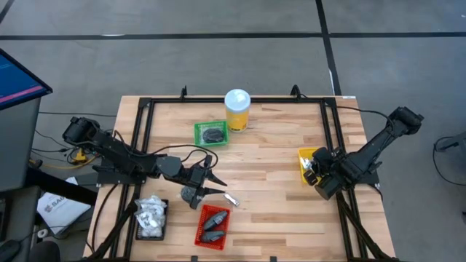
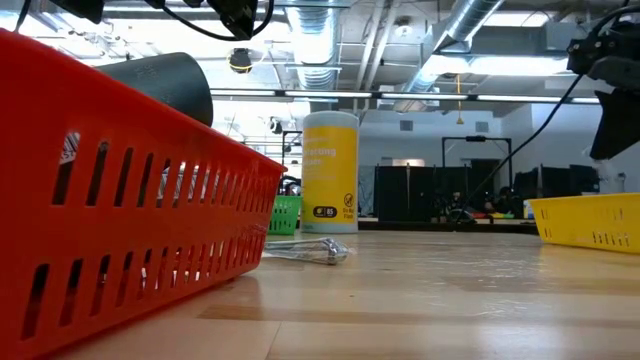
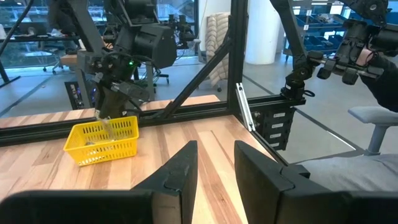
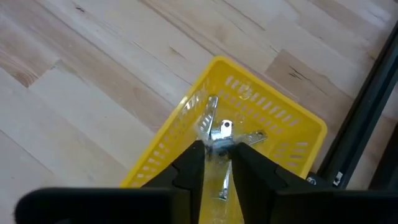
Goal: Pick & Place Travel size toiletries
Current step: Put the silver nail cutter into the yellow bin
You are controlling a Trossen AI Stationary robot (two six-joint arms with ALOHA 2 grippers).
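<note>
the right gripper [image 4: 214, 163] hangs directly over the yellow tray [image 4: 297, 144] at the right edge of the table [image 1: 277, 175]. its two dark fingers [image 4: 189, 167] are closed on a thin silvery nail clipper in a clear wrapper, which sticks out ahead of the fingertips above the tray's inside; more silvery nail clippers lie on the tray floor just beyond the held one. in the left wrist view the same tray [image 3: 106, 140] shows across the table with the right arm's gripper [image 3: 109, 118] reaching down into it.

the left gripper [image 1: 211, 182] hovers over the table's middle-left, its fingers [image 3: 180, 171] spread apart with nothing between them. just off its tips, toward the table centre, one small silvery nail clipper in a clear wrapper lies loose on the wood; the low view shows it [image 2: 318, 250] flat on the boards. below the gripper, near the front edge, a red tray [image 1: 212, 225] holds dark grey bottles [image 1: 215, 220]. beside that, closer to the left arm's base, a black tray [image 1: 151, 220] is heaped with white crinkly sachets [image 1: 151, 212]. beyond the left gripper, toward the far edge, a green tray [image 1: 211, 132] holds a dark item that cannot be made out, touching or just beside a tall yellow jar with a white lid [image 1: 237, 109].
</note>
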